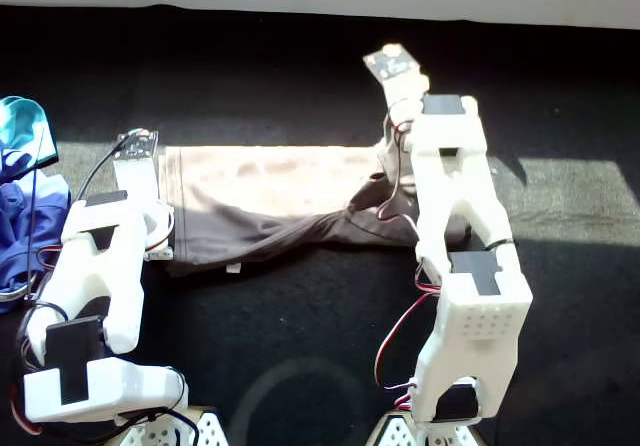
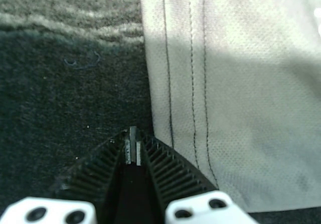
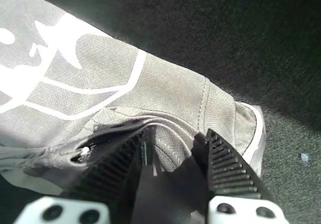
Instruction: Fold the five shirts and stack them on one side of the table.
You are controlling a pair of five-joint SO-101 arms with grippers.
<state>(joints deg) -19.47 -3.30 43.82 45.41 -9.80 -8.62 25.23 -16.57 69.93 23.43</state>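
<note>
The grey shirt (image 1: pixel 270 191) lay across the tabletop (image 1: pixel 300 346), twisted into a ridge along its near edge. The right fingers (image 3: pixel 223 163) stood open astride that ridge, and the left fingers (image 2: pixel 160 156) were closed on nothing just beside the hem, so a one-ended pull would likely tighten the twist. A heap of blue clothes (image 1: pixel 18 206) sat beyond the hem.

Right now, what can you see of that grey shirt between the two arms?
The grey shirt lies across the dark table, its near edge bunched into a twisted fold. The fabric looks like fine mesh knit, with a stitched hem and a white print. The left pincer sits shut beside the hem. The right pincer, open, hangs over a crumpled end.
</note>
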